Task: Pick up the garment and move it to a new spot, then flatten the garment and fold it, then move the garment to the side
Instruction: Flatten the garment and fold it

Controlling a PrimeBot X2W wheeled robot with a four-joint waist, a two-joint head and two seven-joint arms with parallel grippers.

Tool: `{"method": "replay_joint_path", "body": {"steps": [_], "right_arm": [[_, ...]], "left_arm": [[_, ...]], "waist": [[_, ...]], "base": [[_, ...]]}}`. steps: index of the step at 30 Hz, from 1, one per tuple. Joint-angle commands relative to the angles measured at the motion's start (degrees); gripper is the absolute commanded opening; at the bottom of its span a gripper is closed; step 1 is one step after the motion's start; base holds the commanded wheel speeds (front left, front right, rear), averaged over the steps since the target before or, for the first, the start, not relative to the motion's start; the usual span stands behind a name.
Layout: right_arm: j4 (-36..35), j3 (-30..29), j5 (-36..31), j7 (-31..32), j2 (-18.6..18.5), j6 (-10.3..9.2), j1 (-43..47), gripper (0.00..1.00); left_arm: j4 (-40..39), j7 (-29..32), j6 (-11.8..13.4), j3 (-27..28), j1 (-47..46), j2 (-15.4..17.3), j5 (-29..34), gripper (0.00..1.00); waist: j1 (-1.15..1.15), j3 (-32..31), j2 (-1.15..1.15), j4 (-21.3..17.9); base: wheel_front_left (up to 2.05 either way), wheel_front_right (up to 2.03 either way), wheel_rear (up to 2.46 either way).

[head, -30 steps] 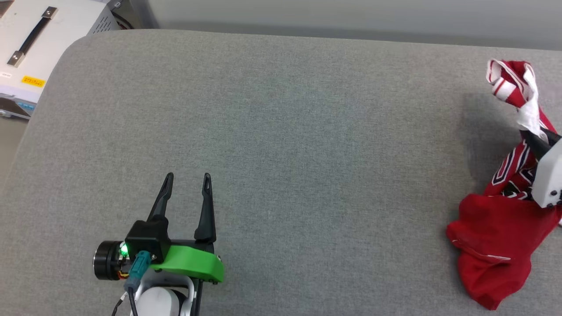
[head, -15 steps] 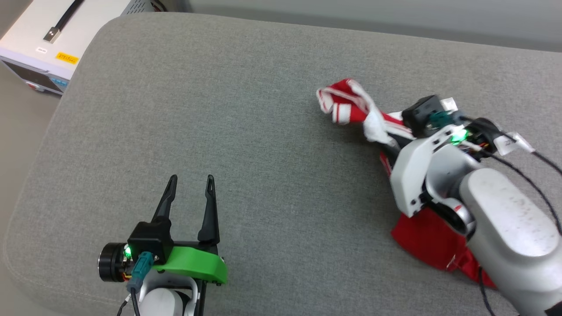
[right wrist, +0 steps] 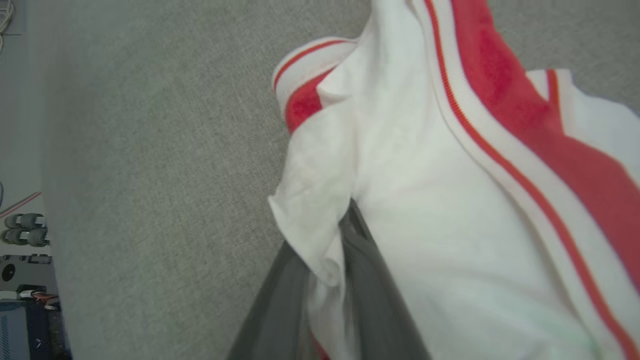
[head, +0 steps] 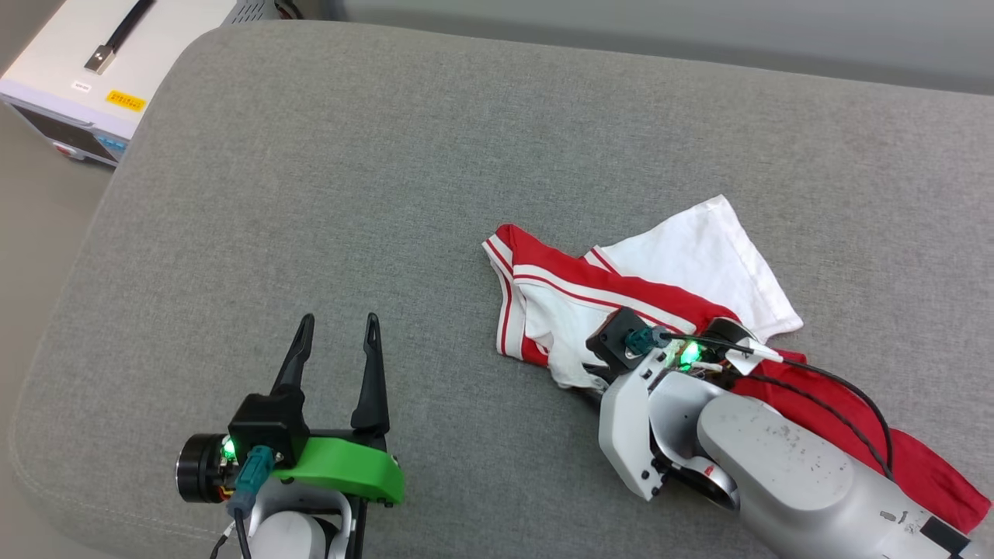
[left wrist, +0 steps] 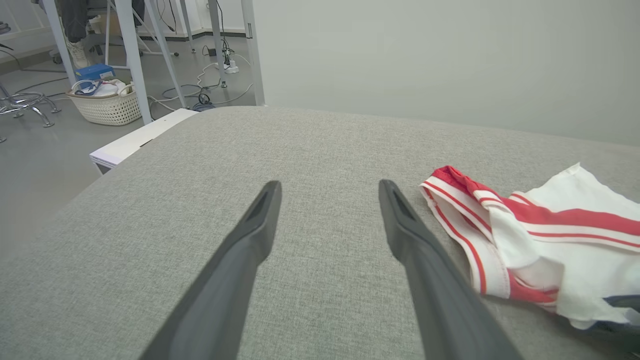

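The red-and-white T-shirt lies crumpled on the grey padded bench, right of the bench's middle, one white sleeve spread flat; the right gripper is narrow, pinching a white fold of it. The left gripper hangs wide and empty over the bench's near-left part.

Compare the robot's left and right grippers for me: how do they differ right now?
The left gripper has its jaws spread wide with nothing between them; the right gripper has its jaws nearly together, pinching white cloth of the garment. The left gripper sits over bare grey cushion, apart from the garment; the right gripper is in among its folds. Both have two long dark fingers.
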Motion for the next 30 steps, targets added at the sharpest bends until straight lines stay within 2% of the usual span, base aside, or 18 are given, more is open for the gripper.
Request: {"method": "replay_joint_path", "body": {"steps": [1,4,9,13,16,21,27,30], "right_arm": [[1.03,0.94,0.22,-1.23,-0.27,0.05,0.16,1.00],[0.38,0.16,-0.13,-5.32,-0.91,0.05,-0.90,1.00],[-4.87,-5.20,-0.49,-10.60,-3.71,0.05,-1.84,1.00],[-9.98,-12.50,-2.01,-11.20,-7.27,0.05,-2.80,1.00],[-12.69,-17.89,-3.20,-9.29,-9.80,0.05,-3.48,1.00],[-14.74,-23.37,-1.65,-1.15,-14.20,0.05,-5.15,1.00],[-14.70,-21.15,4.18,13.92,-19.72,0.05,-8.89,1.00],[-14.79,-19.14,7.70,21.81,-21.33,0.05,-10.61,1.00]], "left_arm": [[0.23,-0.33,0.08,0.12,-0.08,-0.16,0.31,1.00],[0.39,-0.33,-0.04,0.27,0.37,-0.16,0.60,1.00],[0.22,-0.33,-0.27,0.82,1.73,-0.16,1.34,1.00],[-0.25,-0.33,-0.62,1.64,2.57,-0.16,2.15,1.00],[-0.78,-0.33,-1.02,2.08,2.79,-0.16,2.89,1.00],[-1.93,-0.33,-1.76,2.25,1.94,-0.16,3.93,1.00],[-3.16,-0.33,-1.95,1.44,0.06,-0.16,3.96,1.00],[-3.69,-0.33,-1.73,0.86,-0.68,-0.16,3.54,1.00]], "waist": [[0.00,-0.80,0.00,-0.62],[0.00,-1.97,0.00,-1.11],[0.00,-4.06,0.00,-1.78],[0.00,-5.07,0.00,-2.05],[0.00,-5.13,0.00,-1.96],[0.00,-3.75,0.00,-1.24],[0.00,-0.94,0.00,0.10],[0.00,0.64,0.00,0.73]], "base": [[0.00,0.00,0.00],[0.00,0.00,0.00],[0.00,0.00,0.00],[0.00,0.00,0.00],[0.00,0.00,0.00],[0.00,0.00,0.00],[0.00,0.00,0.00],[0.00,0.00,0.00]]}}
